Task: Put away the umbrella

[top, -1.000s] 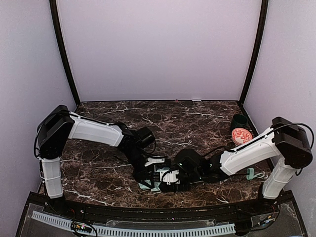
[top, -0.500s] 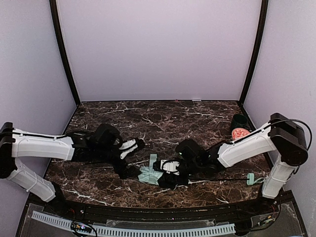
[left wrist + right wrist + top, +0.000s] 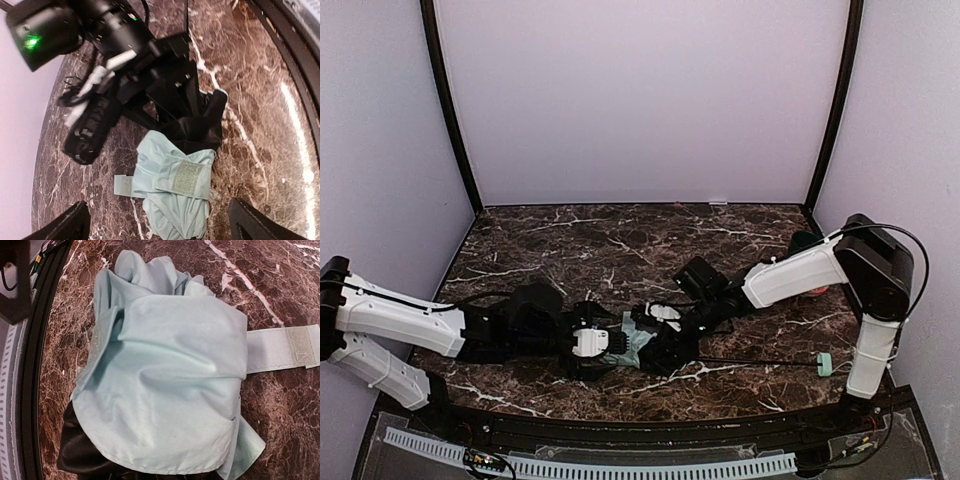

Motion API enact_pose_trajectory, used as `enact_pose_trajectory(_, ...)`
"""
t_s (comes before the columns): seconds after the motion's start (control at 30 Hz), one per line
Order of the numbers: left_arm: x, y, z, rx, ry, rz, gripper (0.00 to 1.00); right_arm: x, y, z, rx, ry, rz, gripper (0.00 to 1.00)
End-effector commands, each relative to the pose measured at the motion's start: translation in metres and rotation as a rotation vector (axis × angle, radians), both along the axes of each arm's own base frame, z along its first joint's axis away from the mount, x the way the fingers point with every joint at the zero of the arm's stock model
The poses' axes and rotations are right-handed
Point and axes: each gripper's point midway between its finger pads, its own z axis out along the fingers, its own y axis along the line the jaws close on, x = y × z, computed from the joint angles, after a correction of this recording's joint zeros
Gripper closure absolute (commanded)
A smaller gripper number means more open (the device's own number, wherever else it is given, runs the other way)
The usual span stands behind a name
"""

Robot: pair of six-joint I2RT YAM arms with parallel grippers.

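The umbrella (image 3: 632,345) lies bunched near the table's front edge, pale mint fabric over black lining. Its thin black shaft (image 3: 760,361) runs right to the small mint handle (image 3: 825,365). My right gripper (image 3: 662,345) is shut on the bunched canopy; the left wrist view shows its black fingers (image 3: 192,100) clamping the dark lining. In the right wrist view the mint fabric (image 3: 165,390) hides the jaws, and the closing strap (image 3: 285,347) sticks out right. My left gripper (image 3: 612,343) is open just left of the fabric (image 3: 175,192), fingers (image 3: 75,222) wide apart, touching nothing.
A dark cup (image 3: 802,240) and a sliver of an orange-and-white round object (image 3: 817,291) sit at the right rear, mostly behind my right arm. The black frame rail (image 3: 620,425) runs along the near edge, close to the umbrella (image 3: 30,365).
My left arm let go, dropped low to the left, then brought its opened gripper back beside the fabric. The right arm stretched out and shifted the bundle slightly leftward.
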Motion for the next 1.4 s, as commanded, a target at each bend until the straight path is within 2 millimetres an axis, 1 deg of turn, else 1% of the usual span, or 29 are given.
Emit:
enact_pose_trajectory(0.0,0.019,-0.007,-0.019,0.168,-0.131,-0.022,0.01,-0.031,-0.028,-0.031,-0.148,0.197,0.023,0.85)
enact_pose_trajectory(0.1,0.023,-0.019,-0.036,0.227,-0.096,-0.039,0.01,-0.031,-0.027,-0.035,-0.163,0.212,0.036,0.85)
enact_pose_trajectory(0.17,0.023,-0.023,-0.048,0.26,-0.063,-0.055,0.01,-0.031,-0.027,-0.036,-0.165,0.216,0.043,0.85)
enact_pose_trajectory(0.2,0.024,-0.023,-0.055,0.28,-0.047,-0.052,0.01,-0.032,-0.026,-0.036,-0.163,0.22,0.047,0.85)
enact_pose_trajectory(0.23,0.027,-0.024,-0.059,0.288,-0.038,-0.043,0.01,-0.032,-0.025,-0.035,-0.159,0.222,0.049,0.84)
enact_pose_trajectory(0.3,0.03,-0.019,-0.07,0.318,0.009,-0.036,0.01,-0.031,-0.023,-0.033,-0.146,0.223,0.054,0.84)
enact_pose_trajectory(0.37,0.028,-0.013,-0.084,0.367,0.084,-0.048,0.06,-0.03,-0.021,-0.032,-0.143,0.224,0.055,0.84)
enact_pose_trajectory(0.43,0.024,-0.007,-0.095,0.419,0.159,-0.057,0.12,-0.027,-0.02,-0.031,-0.144,0.219,0.053,0.83)
enact_pose_trajectory(0.53,0.012,-0.006,-0.108,0.466,0.275,-0.073,0.15,-0.02,-0.016,-0.028,-0.132,0.217,0.041,0.83)
enact_pose_trajectory(0.57,0.01,-0.007,-0.112,0.478,0.302,-0.067,0.18,-0.017,-0.013,-0.025,-0.12,0.22,0.036,0.83)
enact_pose_trajectory(0.63,0.014,-0.005,-0.123,0.51,0.336,-0.028,0.35,-0.012,-0.008,-0.02,-0.097,0.213,0.025,0.8)
enact_pose_trajectory(0.67,0.015,-0.003,-0.128,0.522,0.358,-0.009,0.4,-0.008,-0.005,-0.017,-0.087,0.209,0.013,0.79)
enact_pose_trajectory(0.77,0.011,0.001,-0.145,0.55,0.432,-0.004,0.39,0.005,0.002,-0.006,-0.042,0.201,-0.021,0.76)
enact_pose_trajectory(0.87,0.007,0.004,-0.156,0.579,0.468,0.002,0.39,0.014,0.007,0.002,-0.008,0.196,-0.041,0.75)
enact_pose_trajectory(0.9,0.007,0.005,-0.159,0.585,0.477,0.009,0.43,0.015,0.007,0.004,-0.003,0.198,-0.045,0.73)
enact_pose_trajectory(0.97,0.005,0.006,-0.162,0.588,0.499,0.013,0.58,0.019,0.007,0.006,0.004,0.195,-0.055,0.66)
enact_pose_trajectory(1.0,0.003,0.007,-0.163,0.589,0.512,0.013,0.65,0.021,0.006,0.008,0.007,0.193,-0.059,0.61)
enact_pose_trajectory(1.03,0.002,0.008,-0.164,0.587,0.523,0.01,0.71,0.024,0.005,0.011,0.011,0.188,-0.069,0.55)
enact_pose_trajectory(1.13,-0.001,0.009,-0.163,0.587,0.554,0.011,0.88,0.036,-0.001,0.024,0.026,0.17,-0.109,0.46)
enact_pose_trajectory(1.17,-0.001,0.009,-0.163,0.586,0.56,0.015,0.97,0.04,-0.004,0.027,0.026,0.16,-0.123,0.44)
enact_pose_trajectory(1.2,0.0,0.009,-0.163,0.586,0.566,0.022,1.0,0.044,-0.008,0.033,0.028,0.146,-0.134,0.42)
enact_pose_trajectory(1.3,0.006,0.009,-0.163,0.579,0.579,0.058,1.0,0.055,-0.018,0.054,0.043,0.096,-0.166,0.38)
enact_pose_trajectory(1.37,0.013,0.01,-0.162,0.57,0.585,0.103,1.0,0.064,-0.025,0.075,0.067,0.045,-0.191,0.36)
